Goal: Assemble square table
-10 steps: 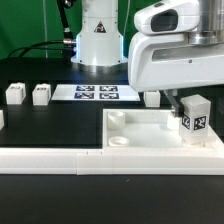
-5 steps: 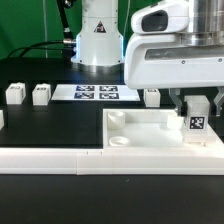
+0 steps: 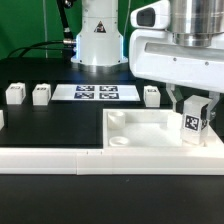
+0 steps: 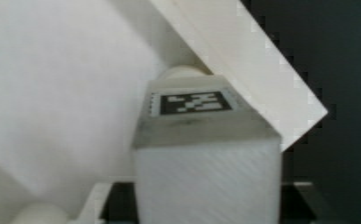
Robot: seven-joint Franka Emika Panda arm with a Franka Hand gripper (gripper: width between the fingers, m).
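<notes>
The white square table top (image 3: 150,130) with a raised rim and round corner sockets lies on the black table at the exterior view's right. My gripper (image 3: 193,108) is shut on a white block leg (image 3: 194,116) with a black-and-white tag. It holds the leg upright over the top's near right corner. In the wrist view the leg (image 4: 203,150) fills the middle, its tagged end pointing at the corner of the top (image 4: 61,90). Three more legs stand on the table: two at the left (image 3: 15,94) (image 3: 41,94) and one (image 3: 151,96) behind the top.
A long white low rail (image 3: 50,157) runs along the front, against the top's near edge. The marker board (image 3: 94,93) lies flat at the back, before the robot base (image 3: 97,35). Another small white piece sits at the far left edge (image 3: 2,118).
The gripper with the leg has turned and shifted slightly to the exterior view's left, so the leg has turned about its own axis over the corner. The other parts have not moved.
</notes>
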